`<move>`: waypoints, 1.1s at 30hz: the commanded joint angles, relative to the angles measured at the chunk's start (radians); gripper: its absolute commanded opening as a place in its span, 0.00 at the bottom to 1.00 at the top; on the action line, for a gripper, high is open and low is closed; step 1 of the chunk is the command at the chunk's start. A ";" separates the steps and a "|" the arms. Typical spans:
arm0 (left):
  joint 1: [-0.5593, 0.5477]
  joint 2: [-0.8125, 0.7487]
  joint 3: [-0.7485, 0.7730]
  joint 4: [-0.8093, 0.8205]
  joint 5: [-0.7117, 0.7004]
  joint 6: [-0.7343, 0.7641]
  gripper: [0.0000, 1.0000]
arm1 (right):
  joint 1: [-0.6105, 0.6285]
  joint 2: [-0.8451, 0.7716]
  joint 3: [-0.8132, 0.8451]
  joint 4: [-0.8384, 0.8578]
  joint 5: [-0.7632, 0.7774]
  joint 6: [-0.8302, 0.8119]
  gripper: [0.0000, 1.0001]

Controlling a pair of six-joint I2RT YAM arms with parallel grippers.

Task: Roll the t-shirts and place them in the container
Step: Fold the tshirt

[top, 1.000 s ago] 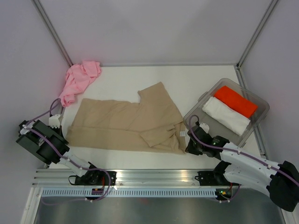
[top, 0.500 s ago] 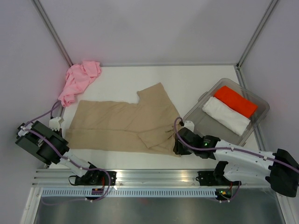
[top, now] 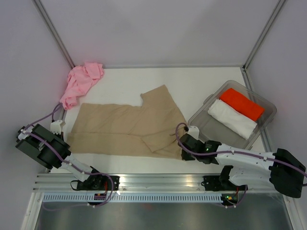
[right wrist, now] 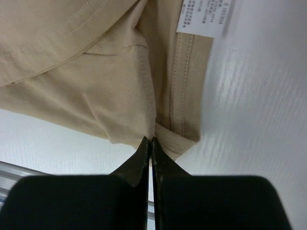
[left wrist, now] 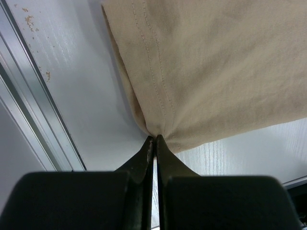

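Note:
The tan t-shirt (top: pixel 127 127) lies spread flat in the middle of the table. My left gripper (top: pixel 66 139) is shut on its near left hem corner; in the left wrist view the fingertips (left wrist: pixel 154 139) pinch a gather of tan cloth (left wrist: pixel 216 62). At the shirt's near right corner my right gripper (top: pixel 183 152) is shut on a folded edge, and the right wrist view shows its tips (right wrist: pixel 150 140) biting the tan fabric (right wrist: pixel 96 72) beside a white label (right wrist: pixel 201 17). The pink t-shirt (top: pixel 79 84) sits crumpled at the back left corner.
A clear plastic bin (top: pixel 201 115) stands at the right, holding an orange rolled shirt (top: pixel 242 104) and a white rolled shirt (top: pixel 232 119). Metal frame posts rise at both back corners. An aluminium rail (top: pixel 153 179) runs along the near edge.
My right gripper moved left from beside the bin onto the tan shirt's near right corner and shut on it, drawing that corner slightly left. The left arm has not moved.

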 commanded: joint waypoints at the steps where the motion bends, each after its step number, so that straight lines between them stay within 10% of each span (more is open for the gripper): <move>1: 0.051 0.016 0.045 0.004 0.013 0.034 0.02 | 0.006 -0.066 -0.044 -0.016 0.048 0.068 0.00; 14: 0.054 -0.010 0.086 -0.010 0.028 0.051 0.02 | 0.001 -0.174 0.007 -0.172 -0.030 0.019 0.00; 20: 0.054 -0.014 0.056 -0.016 0.037 0.068 0.02 | 0.003 -0.052 0.005 -0.119 -0.050 0.022 0.37; 33: 0.054 -0.010 0.086 -0.029 0.040 0.067 0.02 | 0.003 -0.203 -0.058 -0.130 -0.063 0.157 0.37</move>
